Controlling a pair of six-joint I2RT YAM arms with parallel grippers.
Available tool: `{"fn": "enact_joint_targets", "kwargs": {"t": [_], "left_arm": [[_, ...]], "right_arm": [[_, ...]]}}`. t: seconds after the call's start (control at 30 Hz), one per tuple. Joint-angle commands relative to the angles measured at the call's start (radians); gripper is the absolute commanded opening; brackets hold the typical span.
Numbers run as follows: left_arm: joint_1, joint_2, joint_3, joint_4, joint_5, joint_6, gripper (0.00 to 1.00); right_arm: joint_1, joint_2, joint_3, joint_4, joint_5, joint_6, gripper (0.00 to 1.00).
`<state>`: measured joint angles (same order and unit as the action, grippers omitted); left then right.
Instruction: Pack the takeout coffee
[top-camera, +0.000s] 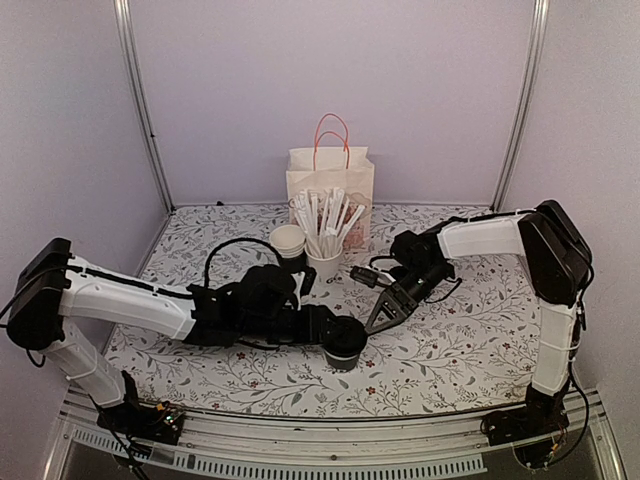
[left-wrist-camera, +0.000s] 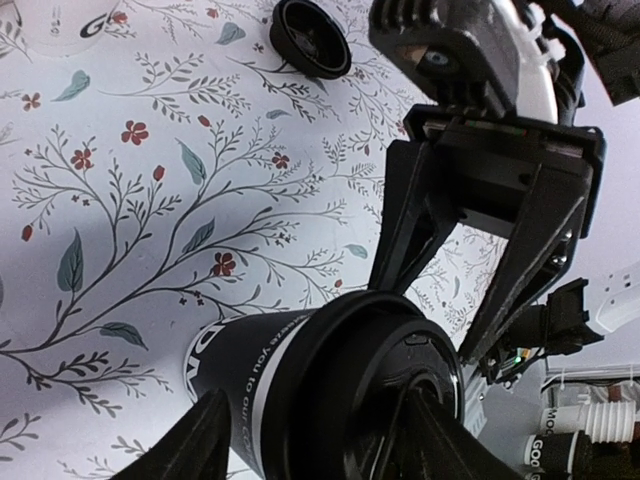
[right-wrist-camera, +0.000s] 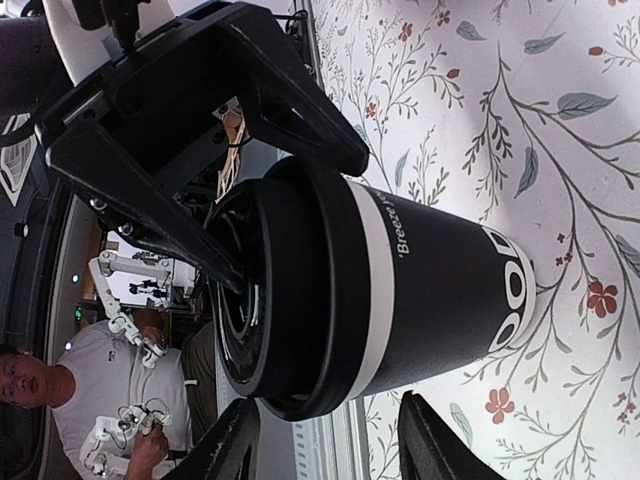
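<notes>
Black-walled and white-banded, the small paper takeout cup (top-camera: 345, 345) is standing upright on the floral-printed desk (top-camera: 450, 350), near the front and between the two arms. A round black plastic lid (right-wrist-camera: 285, 300) is sitting on its rim.

The left claw (left-wrist-camera: 315, 400) is reaching in from one side, its dark fingers lying along the lidded end of the cup. The right claw (right-wrist-camera: 330, 400) is facing it from the opposite side and bracketing the same end. Both claws are showing parted jaws with the cup between them. Whether either one is clenching the cup or only framing it cannot be told, because the contact points are hidden.

Two claws meeting at the lid is probably about seating it firmly. One may be steadying the cup while the other works, so nothing tips.

A cream paper bag with orange handles (top-camera: 330, 185) is standing upright at the back, well apart from the cup and likely waiting to receive it. A white cup of wrapped sticks (top-camera: 325, 265) and a stack of lidless white-rimmed cups (top-camera: 288, 240) are sitting just in front of the bag. A spare black lid (left-wrist-camera: 312, 38) is lying on the desk, away from the cup.
</notes>
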<state>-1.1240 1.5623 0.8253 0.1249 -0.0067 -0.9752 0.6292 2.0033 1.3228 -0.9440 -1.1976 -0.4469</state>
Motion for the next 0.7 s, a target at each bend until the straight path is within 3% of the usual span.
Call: {"fn": "enact_joint_targets", "kwargs": {"t": [0.0, 0.23, 0.67], "left_arm": [[-0.016, -0.028, 0.042, -0.104, 0.01, 0.053, 0.65], [-0.017, -0.062, 0.071, -0.153, -0.035, 0.08, 0.74], [-0.02, -0.093, 0.092, -0.252, -0.105, 0.086, 0.77]], "right_arm": [[0.007, -0.046, 0.034, -0.015, 0.012, -0.036, 0.51], [0.007, -0.059, 0.047, -0.027, 0.019, -0.045, 0.53], [0.006, -0.099, 0.009, 0.009, 0.12, -0.019, 0.57]]}}
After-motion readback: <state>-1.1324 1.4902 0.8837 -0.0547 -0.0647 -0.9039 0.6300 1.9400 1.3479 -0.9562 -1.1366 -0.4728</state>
